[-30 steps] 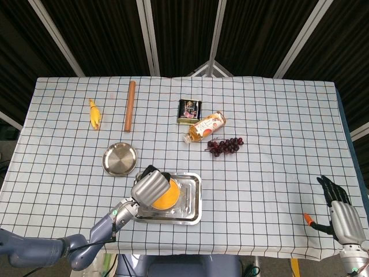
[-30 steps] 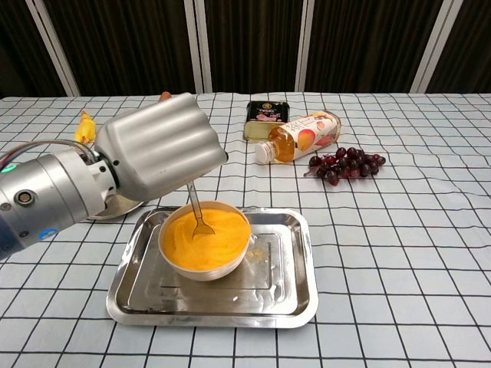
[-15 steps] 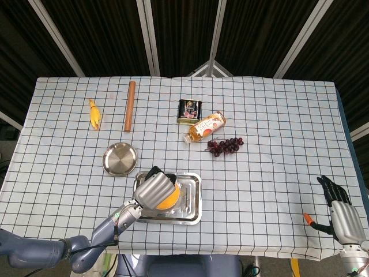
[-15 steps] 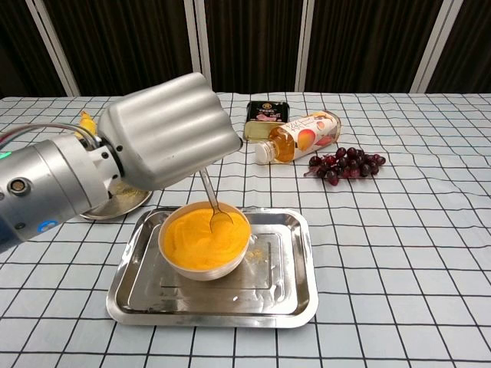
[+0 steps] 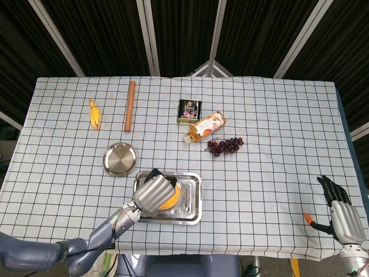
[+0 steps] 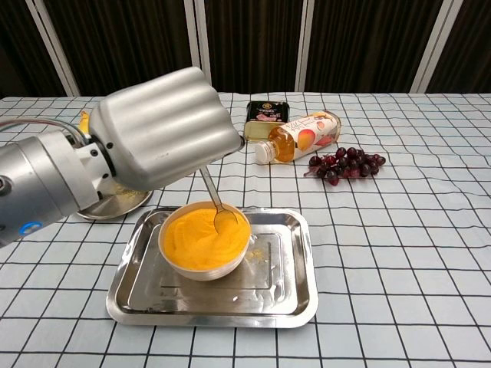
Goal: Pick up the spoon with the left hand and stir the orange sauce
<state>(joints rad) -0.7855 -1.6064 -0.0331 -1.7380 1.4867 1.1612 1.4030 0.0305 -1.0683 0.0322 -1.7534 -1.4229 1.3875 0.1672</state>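
Checked table: left hand (image 6: 165,126) holds spoon (image 6: 218,205) in orange sauce (image 6: 201,235).

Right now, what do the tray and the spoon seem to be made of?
The tray looks like polished steel: silvery, with mirror-like reflections. The spoon, held by the left hand, also seems metal, with a thin shiny grey handle; its bowl sits in the orange sauce.

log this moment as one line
left hand holds spoon | spoon tip in sauce | right hand idle, open

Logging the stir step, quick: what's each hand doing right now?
Left hand: holding the spoon in the orange sauce.
Right hand: open, holding nothing.
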